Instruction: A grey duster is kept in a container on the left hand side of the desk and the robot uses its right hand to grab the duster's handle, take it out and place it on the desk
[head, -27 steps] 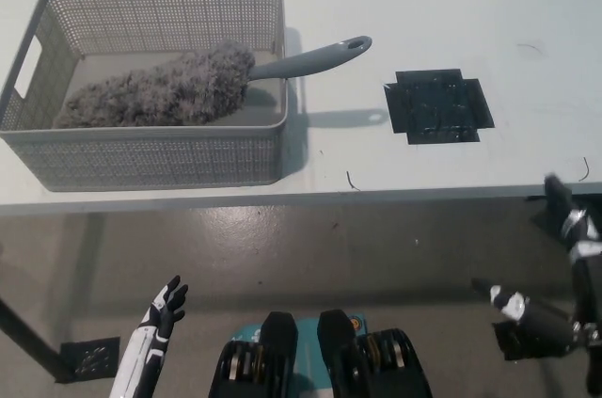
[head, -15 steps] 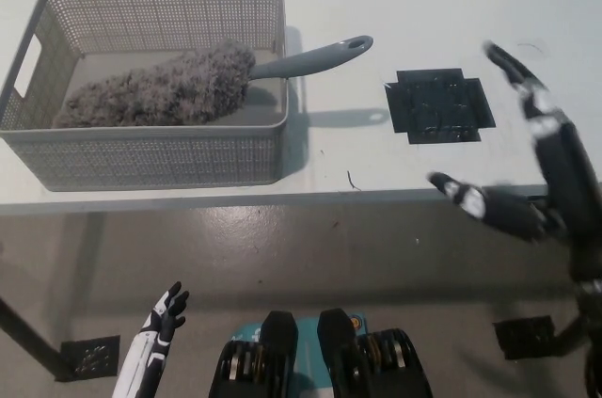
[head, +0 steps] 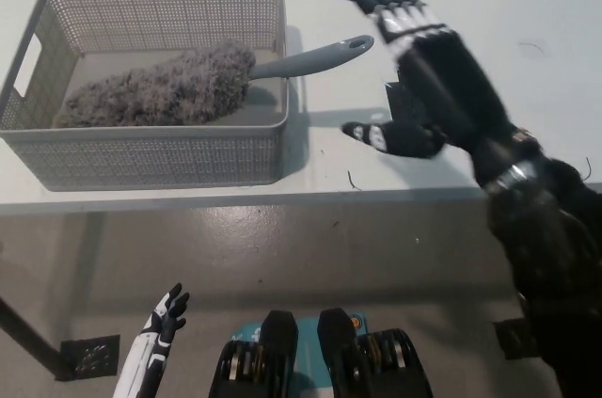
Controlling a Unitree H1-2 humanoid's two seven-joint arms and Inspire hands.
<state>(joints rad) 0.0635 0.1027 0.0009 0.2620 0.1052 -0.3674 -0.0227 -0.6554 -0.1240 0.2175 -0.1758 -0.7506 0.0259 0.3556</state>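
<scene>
R robot hand (head: 428, 69) moved in, open, beside duster handle (head: 315, 58)

White desk (head: 188, 196), black marker patch (head: 390, 97) on it, grey floor (head: 282, 257) below

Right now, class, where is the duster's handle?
In the head view, the duster's handle sticks out over the container's right rim above the desk, just left of the open right hand.
</scene>
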